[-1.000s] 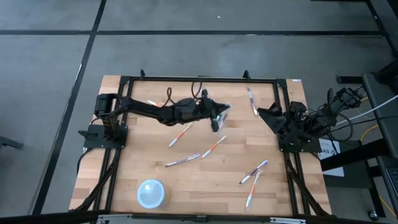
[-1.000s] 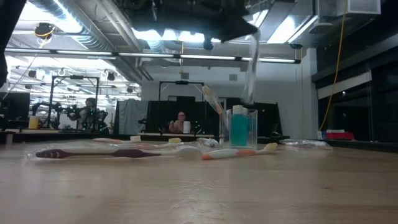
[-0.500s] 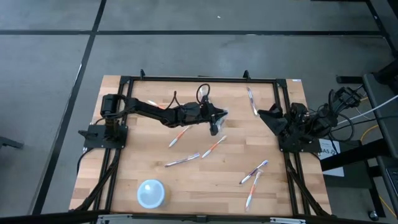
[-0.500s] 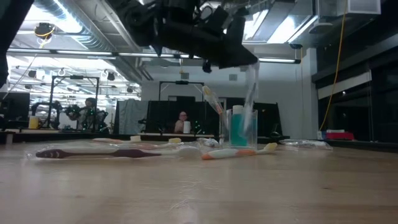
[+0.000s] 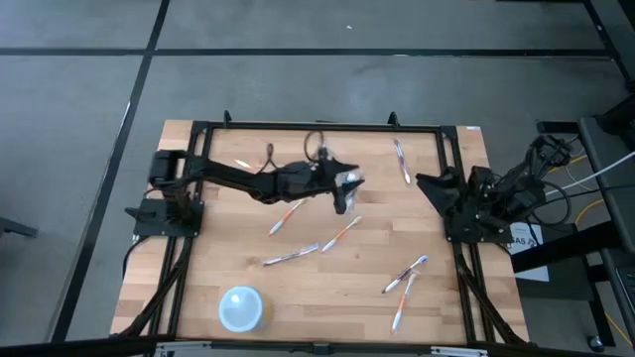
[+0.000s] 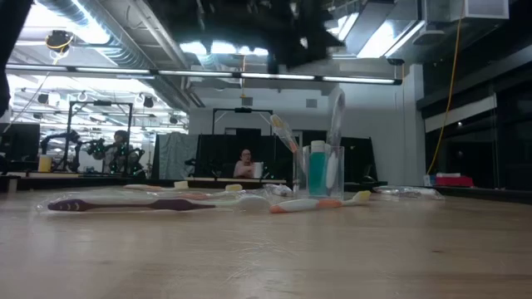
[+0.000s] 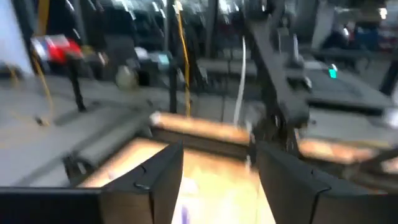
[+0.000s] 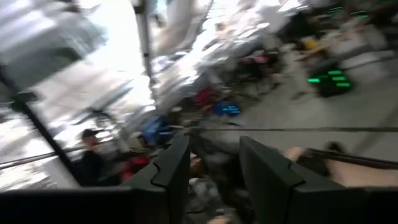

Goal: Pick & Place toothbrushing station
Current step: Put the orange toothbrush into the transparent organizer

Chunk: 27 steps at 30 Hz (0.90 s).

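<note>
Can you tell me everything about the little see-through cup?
The cup is small, clear and looks like plastic. It stands upright on the wooden table, toward the back middle, just under the left end effector. Inside stand a teal tube and two white toothbrushes: one nearly upright, one leaning out over the rim. Another toothbrush lies on the table right in front of it; whether they touch is unclear.

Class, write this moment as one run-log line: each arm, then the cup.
left gripper: jaws open above cup | right gripper: waiting at table edge | clear cup: upright, holds teal tube and toothbrushes
</note>
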Tool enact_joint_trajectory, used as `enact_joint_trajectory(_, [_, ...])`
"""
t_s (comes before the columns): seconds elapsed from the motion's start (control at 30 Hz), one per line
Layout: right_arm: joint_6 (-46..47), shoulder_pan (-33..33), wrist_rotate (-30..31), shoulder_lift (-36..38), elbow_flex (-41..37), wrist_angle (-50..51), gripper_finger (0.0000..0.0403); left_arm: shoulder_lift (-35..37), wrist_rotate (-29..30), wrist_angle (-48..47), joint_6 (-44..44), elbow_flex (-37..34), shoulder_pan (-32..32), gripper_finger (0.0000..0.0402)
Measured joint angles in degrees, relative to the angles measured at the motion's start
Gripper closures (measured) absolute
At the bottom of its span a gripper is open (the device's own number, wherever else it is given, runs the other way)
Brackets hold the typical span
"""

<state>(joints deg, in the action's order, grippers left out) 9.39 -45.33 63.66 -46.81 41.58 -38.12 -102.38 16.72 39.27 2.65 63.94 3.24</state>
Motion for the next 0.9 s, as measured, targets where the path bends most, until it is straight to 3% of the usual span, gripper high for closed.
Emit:
enact_joint_trajectory(0.13, [-2.1, -1.7, 10.0, 0.0, 0.0, 0.8, 0.0261, 9.1, 6.7, -2.9, -6.2, 0.0, -0.3, 0.0201])
enact_joint_trajectory(0.27, [-2.6, -1.4, 12.5, 0.2, 0.0, 5.1, 0.0261, 19.9, 12.0, -12.7, -7.8, 0.2, 0.1, 0.0207])
enact_joint_trajectory(0.37, [-1.5, -0.2, 14.1, 2.1, 0.0, 9.2, 0.0261, 26.1, 12.6, -21.2, -8.0, 0.1, 0.4, 0.0209])
enact_joint_trajectory(0.53, [12.6, -0.1, 14.7, 6.8, 0.0, 27.5, 0.0261, 33.5, 13.6, -31.6, -9.0, 0.1, 0.2, 0.0213])
enact_joint_trajectory(0.7, [37.9, 2.0, 4.6, 9.7, 0.0, 49.9, 0.0261, 35.3, 11.1, -44.7, -6.9, 0.1, 0.2, 0.0215])
enact_joint_trajectory(0.8, [41.2, 3.9, -1.7, 9.2, 0.0, 50.9, 0.0261, 34.1, 6.3, -59.2, 1.8, 0.1, 0.7, 0.0216])
enact_joint_trajectory(0.9, [41.3, 4.7, -3.1, 7.4, 0.1, 48.6, 0.0261, 31.0, 7.4, -73.1, 12.5, 0.0, 0.5, 0.0221])
